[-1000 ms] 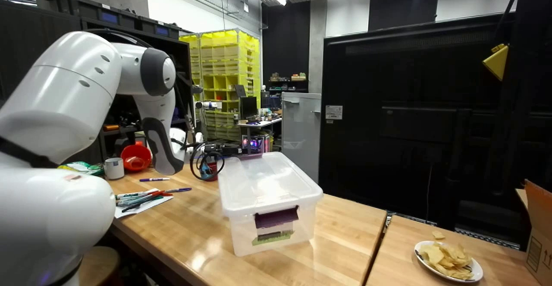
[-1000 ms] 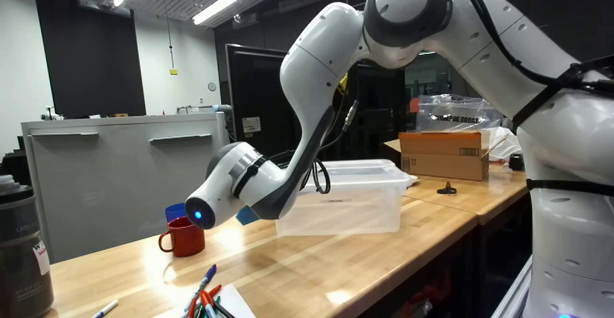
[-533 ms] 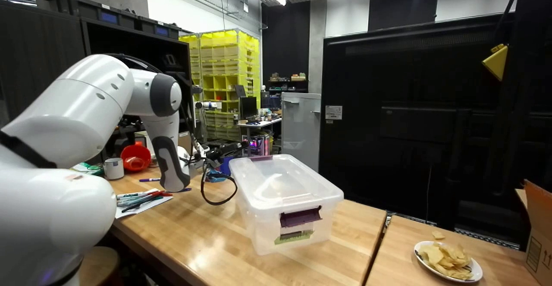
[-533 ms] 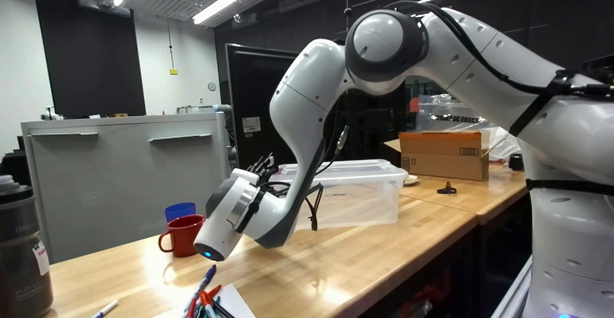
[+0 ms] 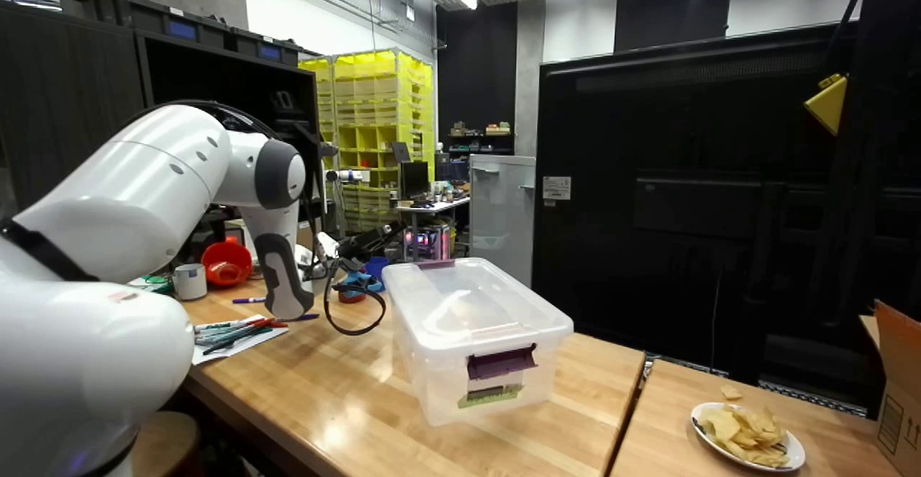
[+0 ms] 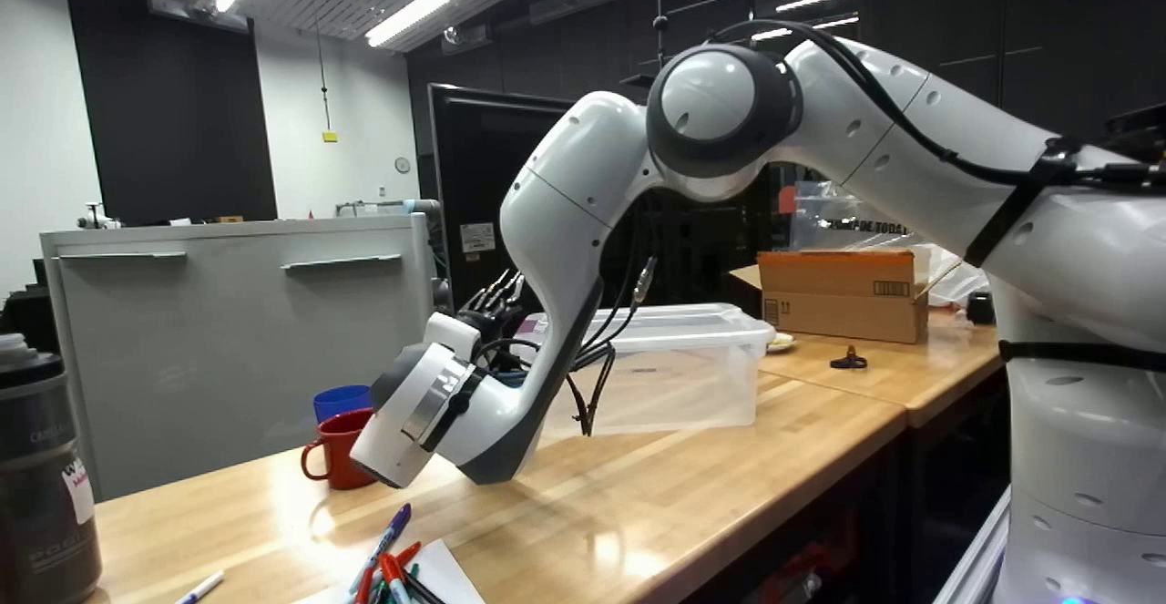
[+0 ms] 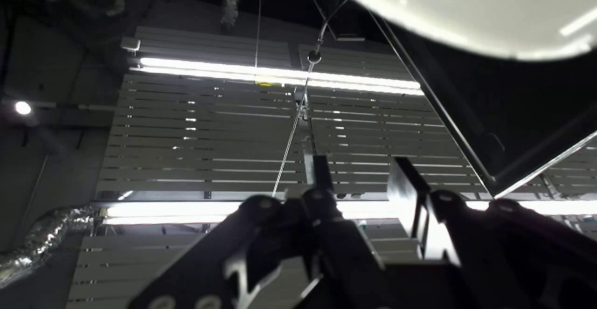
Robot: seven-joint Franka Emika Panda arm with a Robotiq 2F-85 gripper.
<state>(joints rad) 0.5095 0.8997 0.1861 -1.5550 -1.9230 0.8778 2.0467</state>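
The table (image 5: 331, 376) bears the bin (image 5: 475, 326), near the upturned gripper (image 7: 361, 174), whose fingers (image 7: 402, 188) stand parted, holding nothing. Probably light, stiff and slick, it seems best gripped by its rim (image 6: 683, 342).

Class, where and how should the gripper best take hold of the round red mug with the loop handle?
Probably by its slim red loop handle, from the handle's side: in an exterior view the mug stands upright, loop jutting out, while the white robot arm covers part of the opposite side.
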